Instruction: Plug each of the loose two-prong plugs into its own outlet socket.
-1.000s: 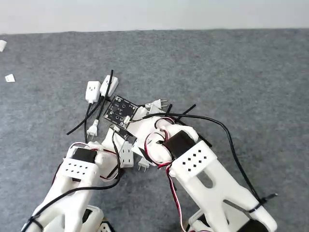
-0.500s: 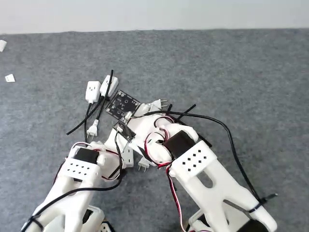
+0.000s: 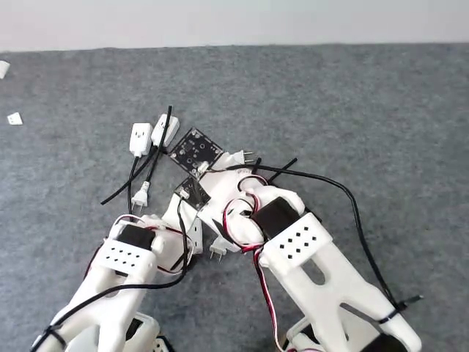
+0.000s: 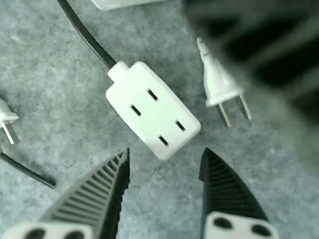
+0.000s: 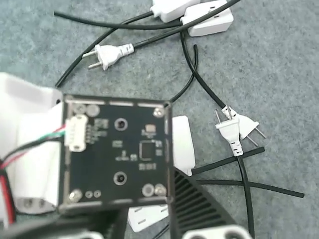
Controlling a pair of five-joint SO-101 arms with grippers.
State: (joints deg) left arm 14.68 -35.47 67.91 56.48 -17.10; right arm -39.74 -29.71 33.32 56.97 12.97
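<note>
A white socket block [image 4: 152,117] on a black cord lies on the grey carpet, just beyond my left gripper [image 4: 165,153], whose fingers stand open and hold nothing. A loose two-prong plug [image 4: 219,84] lies beside the block. From above, the block [image 3: 194,236] and that plug [image 3: 218,248] sit between the two arms. My right gripper [image 5: 149,214] hangs by the left arm's black camera board [image 5: 117,152], closed, with the block's white edge [image 5: 182,139] showing behind the board. Two more plugs [image 5: 234,127] and another plug [image 5: 107,54] lie farther out.
Two white sockets [image 3: 139,138] [image 3: 165,130] lie at the far left of the tangle, with a plug [image 3: 139,196] below them and two plugs [image 3: 238,158] to the right. Black cords cross the middle. Bare carpet spreads far and right. Small white bits [image 3: 15,117] lie at the left edge.
The upper black camera board has shifted up and to the right, uncovering a second board below it. The left arm has edged slightly right. Plugs and sockets have stayed put.
</note>
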